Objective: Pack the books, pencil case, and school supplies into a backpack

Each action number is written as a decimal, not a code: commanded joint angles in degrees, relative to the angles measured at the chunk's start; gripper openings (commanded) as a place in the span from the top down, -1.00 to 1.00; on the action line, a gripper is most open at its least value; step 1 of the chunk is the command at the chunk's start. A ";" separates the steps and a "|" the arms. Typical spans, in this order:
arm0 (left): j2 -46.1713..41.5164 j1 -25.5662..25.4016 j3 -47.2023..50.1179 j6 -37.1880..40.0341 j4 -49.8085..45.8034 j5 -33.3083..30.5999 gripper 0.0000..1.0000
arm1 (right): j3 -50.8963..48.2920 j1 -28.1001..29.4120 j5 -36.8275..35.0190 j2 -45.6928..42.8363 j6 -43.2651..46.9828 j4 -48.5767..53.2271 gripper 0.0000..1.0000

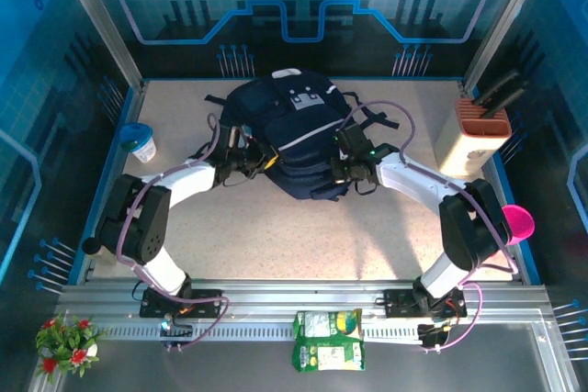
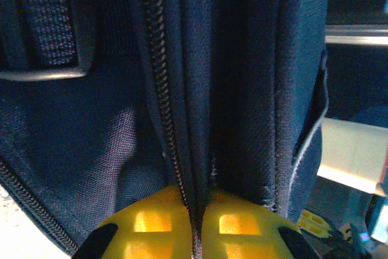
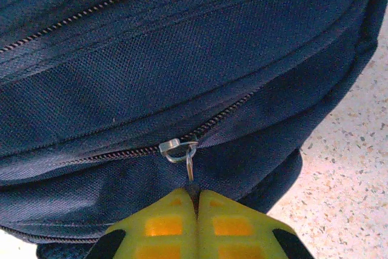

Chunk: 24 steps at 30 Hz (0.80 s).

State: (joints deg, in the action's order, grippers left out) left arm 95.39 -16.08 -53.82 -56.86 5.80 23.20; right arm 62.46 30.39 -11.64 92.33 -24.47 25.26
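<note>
the navy backpack lies on the speckled desk in the upper middle of the top view. its white patch is toward the far wall and dark straps trail out on both sides. both arms reach in to its near end, one from each side.

the left tool is pressed together. its yellow fingers pinch a fold of the bag's fabric right along a zipper that runs up the middle of the left wrist view. a webbing strap with a grey buckle sits at the upper left of that frame.

the right tool is likewise closed, its tips clamped on the thin metal zipper pull. the pull hangs from a silver slider near the centre of the right wrist view, with bare desk at the lower right.

a white cup with a blue lid stands at the left edge of the desk. a beige holder with an orange top stands at the right edge, with dark handles sticking out of it. a pink cup sits beside the right arm. a green packet lies on the metal rail at the bottom middle, and red flowers are at the bottom left.
</note>
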 commanded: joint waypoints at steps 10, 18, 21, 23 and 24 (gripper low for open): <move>9.12 3.87 -17.63 13.54 -14.62 -2.10 0.94 | -0.05 9.66 2.32 -2.28 -7.61 6.15 1.00; -0.11 5.44 -8.33 9.29 -14.11 -7.77 0.24 | 4.00 11.90 6.56 1.82 -7.18 2.42 1.00; -5.11 4.96 -2.49 5.10 -11.58 -6.56 0.12 | 4.35 12.06 6.61 2.32 -7.08 2.12 1.00; -7.94 3.75 1.10 1.69 -8.76 -5.68 0.09 | 4.17 12.01 6.50 2.32 -7.00 1.83 1.00; -8.96 2.86 2.68 -0.40 -7.22 -5.33 0.09 | 4.03 11.98 6.59 2.31 -6.94 1.70 1.00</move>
State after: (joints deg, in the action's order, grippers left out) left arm 89.49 -11.49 -54.72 -51.35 -5.87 17.19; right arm 65.19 41.32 -7.62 94.00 -31.14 26.96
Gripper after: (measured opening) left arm 0.454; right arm 0.052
